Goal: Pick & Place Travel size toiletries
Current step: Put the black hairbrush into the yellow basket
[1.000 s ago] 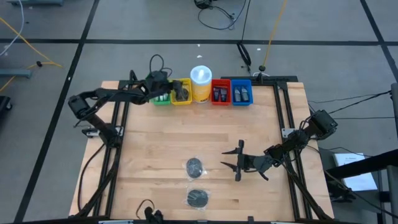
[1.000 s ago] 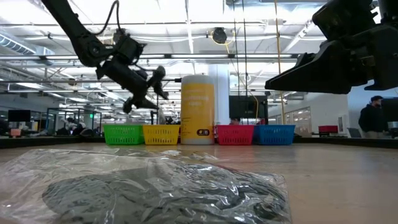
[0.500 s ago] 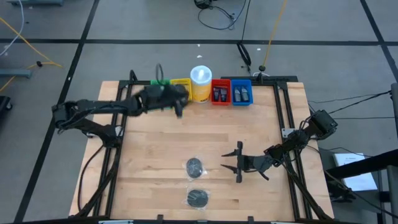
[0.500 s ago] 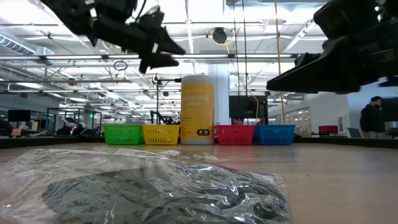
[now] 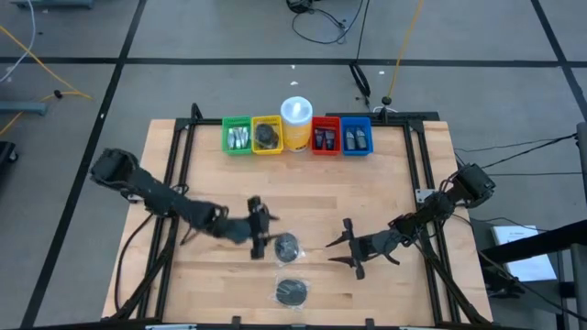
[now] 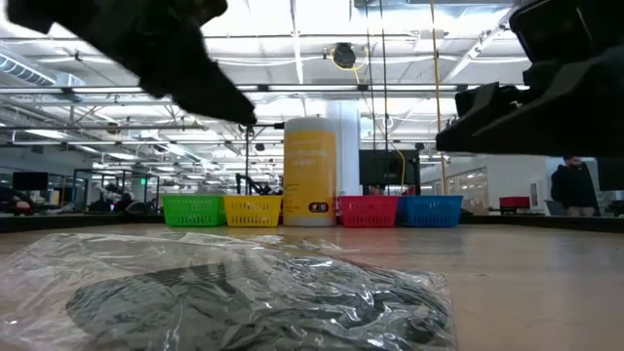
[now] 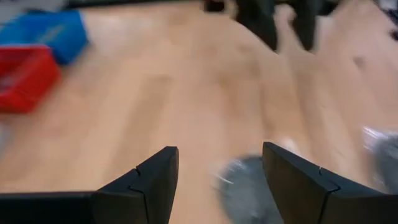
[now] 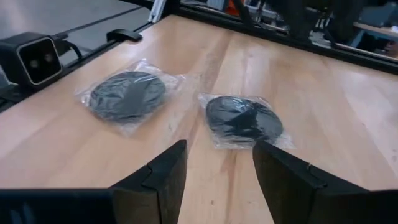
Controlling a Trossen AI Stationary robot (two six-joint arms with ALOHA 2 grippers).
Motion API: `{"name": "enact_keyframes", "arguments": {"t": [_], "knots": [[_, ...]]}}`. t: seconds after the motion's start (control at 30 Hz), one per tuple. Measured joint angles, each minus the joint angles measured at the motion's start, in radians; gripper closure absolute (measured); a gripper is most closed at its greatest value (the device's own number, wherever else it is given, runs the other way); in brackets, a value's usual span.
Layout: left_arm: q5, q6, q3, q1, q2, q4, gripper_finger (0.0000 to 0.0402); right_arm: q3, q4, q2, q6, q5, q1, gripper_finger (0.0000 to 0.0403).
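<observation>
Overhead camera and level low camera share the bin row [image 5: 297, 137].

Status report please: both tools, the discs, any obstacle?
Left tool open, beside upper bagged disc. Right tool open, empty. Lower disc untouched. No obstacle seen.

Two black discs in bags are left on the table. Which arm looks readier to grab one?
The left. Its tool hangs open right beside the nearer disc, which shows between its fingers in the left wrist view. The right tool, also open, sits farther from that disc.
</observation>
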Motion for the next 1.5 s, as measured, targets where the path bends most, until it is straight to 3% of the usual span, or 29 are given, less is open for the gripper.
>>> {"name": "enact_keyframes", "arguments": {"t": [0.13,0.27,0.4,0.53,0.73,1.07,1.23,1.5], "knots": [[0.004,-0.136,0.000,-0.058,0.107,0.030,0.0172,0.043,-0.001,0.063,0.001,-0.046,-0.013,0.0218],[0.084,-0.160,0.005,-0.053,0.204,0.082,0.0172,0.113,-0.011,0.133,0.053,-0.067,-0.041,0.0187],[0.138,-0.184,0.054,-0.026,0.275,0.041,0.0172,0.176,-0.133,0.145,0.052,-0.078,-0.061,0.0147],[0.113,-0.243,0.127,0.010,0.300,-0.091,0.0172,0.191,-0.174,0.145,0.055,-0.077,-0.063,0.0124],[0.109,-0.395,0.174,0.075,0.264,-0.276,0.0172,0.188,-0.184,0.144,0.065,-0.076,-0.063,0.0122],[0.231,-0.514,0.106,0.092,0.264,-0.234,0.0179,0.188,-0.203,0.144,0.084,-0.077,-0.058,0.0126],[0.256,-0.480,0.087,0.092,0.279,-0.178,0.0235,0.188,-0.202,0.144,0.084,-0.076,-0.058,0.0126],[0.299,-0.374,0.085,0.092,0.279,-0.161,0.0374,0.188,-0.200,0.144,0.084,-0.075,-0.058,0.0126]]}}
